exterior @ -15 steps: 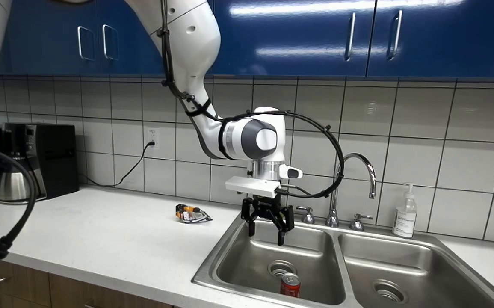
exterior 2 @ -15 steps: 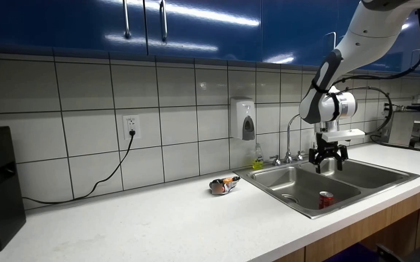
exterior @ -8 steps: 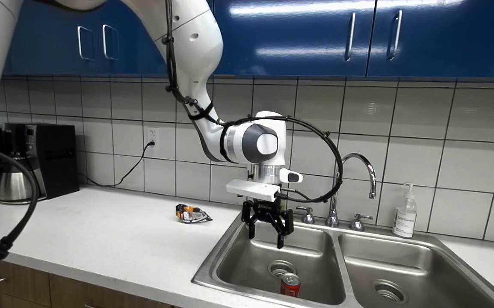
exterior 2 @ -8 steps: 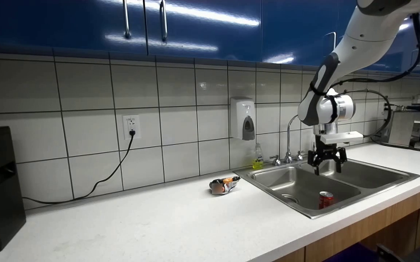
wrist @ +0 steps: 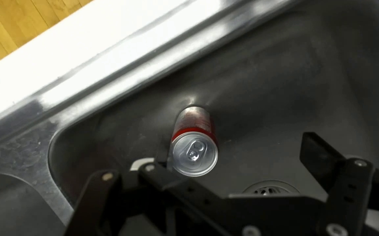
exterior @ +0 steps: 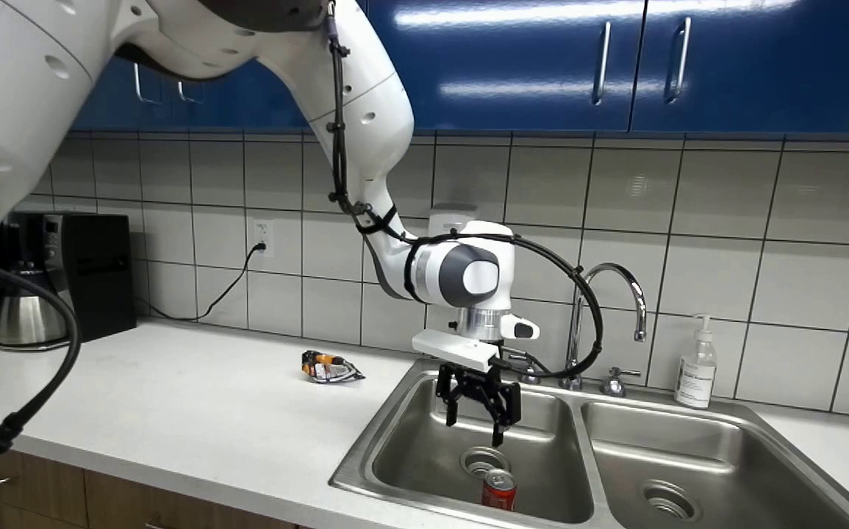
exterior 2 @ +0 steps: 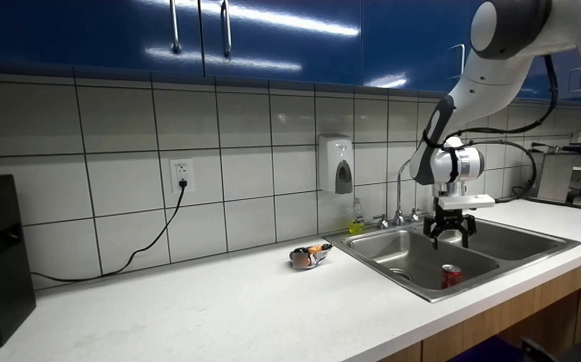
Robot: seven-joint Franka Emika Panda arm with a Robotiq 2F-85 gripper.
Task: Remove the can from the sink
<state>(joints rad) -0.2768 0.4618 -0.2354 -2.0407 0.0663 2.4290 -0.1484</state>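
Observation:
The can (exterior: pixel 499 492), red with a silvery top, stands upright in the sink (exterior: pixel 374 441), near the front wall of a basin. In an exterior view the can (exterior 2: pixel 451 276) is partly hidden by the rim of the sink (exterior 2: pixel 504 264). My gripper (exterior: pixel 474 428) is open and empty, pointing down over the same basin, above the can and apart from it. It also shows in an exterior view (exterior 2: pixel 450 244). In the wrist view the can (wrist: pixel 195 144) appears between the fingers of my gripper (wrist: pixel 237 147), close beside the left finger.
A curved chrome faucet (exterior: pixel 626 283) stands behind the sink, near the arm. A soap bottle (exterior: pixel 697 371) stands at the back right. A dark multicoloured packet (exterior: pixel 330 367) lies on the counter beside the sink. Blue cabinets (exterior: pixel 512 66) hang above. A drain (wrist: pixel 269 189) is beside the can.
My gripper has moved down, toward the right in an exterior view, and is nearer the can. It stays open. The can and packet have not moved.

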